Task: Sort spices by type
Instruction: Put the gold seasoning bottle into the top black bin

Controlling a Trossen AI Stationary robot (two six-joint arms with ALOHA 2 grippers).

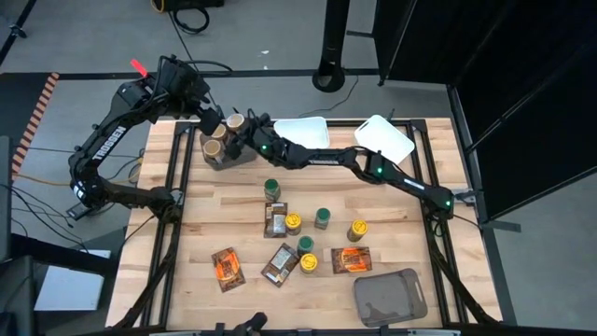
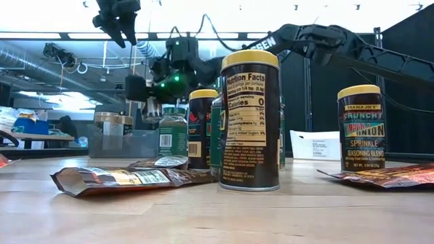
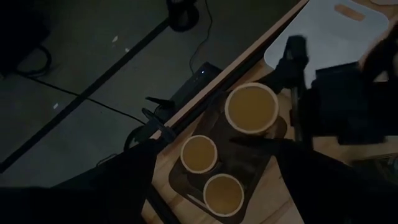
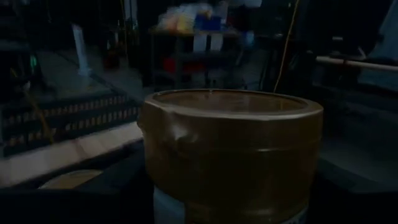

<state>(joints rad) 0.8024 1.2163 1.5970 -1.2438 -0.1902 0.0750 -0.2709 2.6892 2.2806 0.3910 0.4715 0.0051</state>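
A brown-grey bin (image 1: 227,157) at the table's far left holds two tan-lidded jars (image 1: 221,133) (image 1: 215,147). My right gripper (image 1: 242,129) reaches across from the right and is shut on a third tan-lidded jar (image 1: 236,121), which it holds upright at the bin's far end. My left gripper (image 2: 116,30) hangs open above the bin and touches nothing. Green-lidded jars (image 1: 271,189), yellow-lidded jars (image 1: 293,222), brown packets (image 1: 275,217) and orange packets (image 1: 227,266) lie on the middle of the table. My right gripper has the tan-lidded jar between its two fingers, at the jar's sides around its lid (image 4: 230,149). The fingers come in about level from the table's right side. The jar stands upright in the hold, its top (image 3: 252,109) higher than the two jars in the bin; whether its base rests in the bin is hidden.
Two white trays (image 1: 303,131) (image 1: 384,138) lie along the far edge, to the right of the bin. A second grey bin (image 1: 390,297) sits at the near right corner. My right arm (image 1: 373,168) stretches over the table's far half.
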